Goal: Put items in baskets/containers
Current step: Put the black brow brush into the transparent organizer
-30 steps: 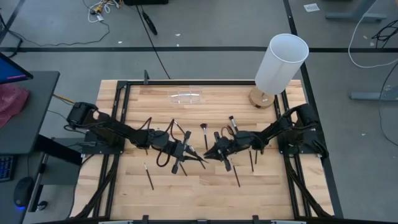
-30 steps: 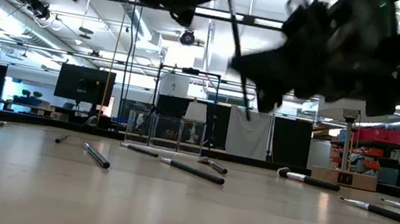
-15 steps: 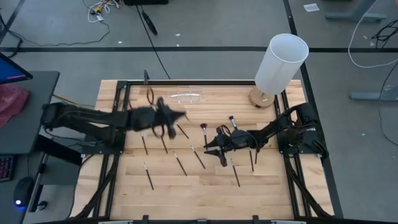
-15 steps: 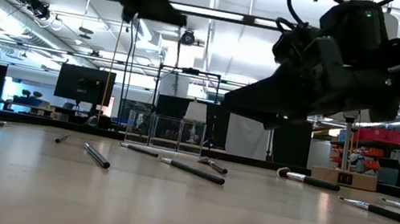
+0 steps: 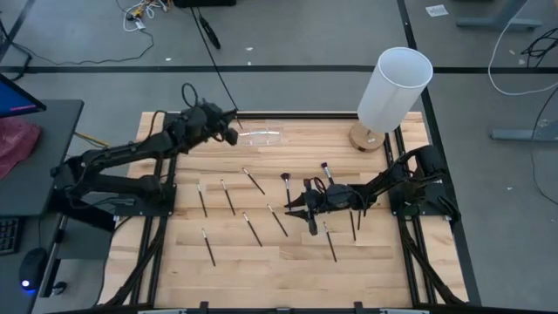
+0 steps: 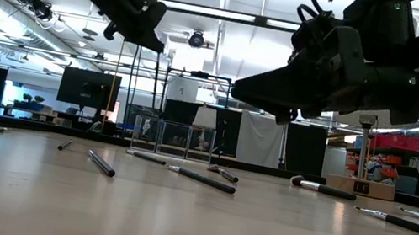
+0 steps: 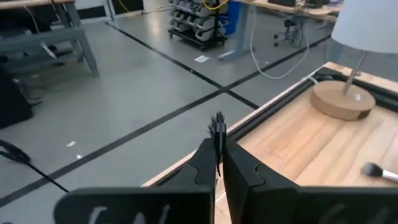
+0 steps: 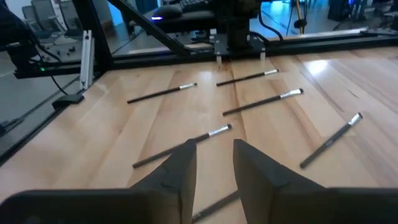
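Left gripper [image 7: 217, 169] jaws clamped on slim dark makeup brush [image 7: 217, 134], tuft up, raised at far left, just beside small clear plastic organiser box [image 5: 260, 136]. Right gripper [image 8: 214, 163] jaws apart, hovering mid-table over other thin dark brushes [image 5: 252, 230] scattered on wooden table [image 5: 288, 270].

Wooden table [image 5: 288, 270]: scattered brushes [image 5: 253, 230], clear organiser [image 5: 260, 136], white lamp [image 5: 391, 90].
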Robot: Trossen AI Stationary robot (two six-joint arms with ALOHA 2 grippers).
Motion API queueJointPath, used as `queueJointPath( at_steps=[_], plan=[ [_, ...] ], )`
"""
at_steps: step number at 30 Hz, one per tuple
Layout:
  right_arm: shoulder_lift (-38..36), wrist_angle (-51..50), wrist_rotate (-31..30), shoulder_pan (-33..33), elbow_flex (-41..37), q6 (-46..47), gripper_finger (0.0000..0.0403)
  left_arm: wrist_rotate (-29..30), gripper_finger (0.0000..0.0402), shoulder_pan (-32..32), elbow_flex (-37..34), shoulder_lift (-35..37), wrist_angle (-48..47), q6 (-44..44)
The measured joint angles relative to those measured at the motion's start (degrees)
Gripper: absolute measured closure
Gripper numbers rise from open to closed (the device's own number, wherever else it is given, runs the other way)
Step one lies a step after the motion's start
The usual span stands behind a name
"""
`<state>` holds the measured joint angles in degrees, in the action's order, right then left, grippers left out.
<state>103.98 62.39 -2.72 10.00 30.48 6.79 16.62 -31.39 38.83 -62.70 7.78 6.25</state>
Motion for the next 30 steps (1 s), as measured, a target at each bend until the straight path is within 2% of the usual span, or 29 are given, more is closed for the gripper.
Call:
queueJointPath(
  at_steps=[4,13,25,30],
  plan=[
    [0.00,0.60,0.09,-0.02,0.00,0.04,0.0298,-3.52,0.0392,-2.15,0.00,-2.72,0.42,1.96],
    [0.00,1.53,0.16,0.60,0.00,0.14,0.0300,-3.02,0.0387,-2.57,-0.02,-10.57,3.93,2.52],
    [-0.04,1.99,0.15,1.53,0.04,0.22,0.0301,-2.95,0.0380,-3.15,-0.02,-16.70,5.28,9.62],
    [-0.04,1.97,0.15,1.53,0.04,0.61,0.0301,-3.22,0.0377,-3.86,0.09,-18.52,6.23,10.02]
  ],
)
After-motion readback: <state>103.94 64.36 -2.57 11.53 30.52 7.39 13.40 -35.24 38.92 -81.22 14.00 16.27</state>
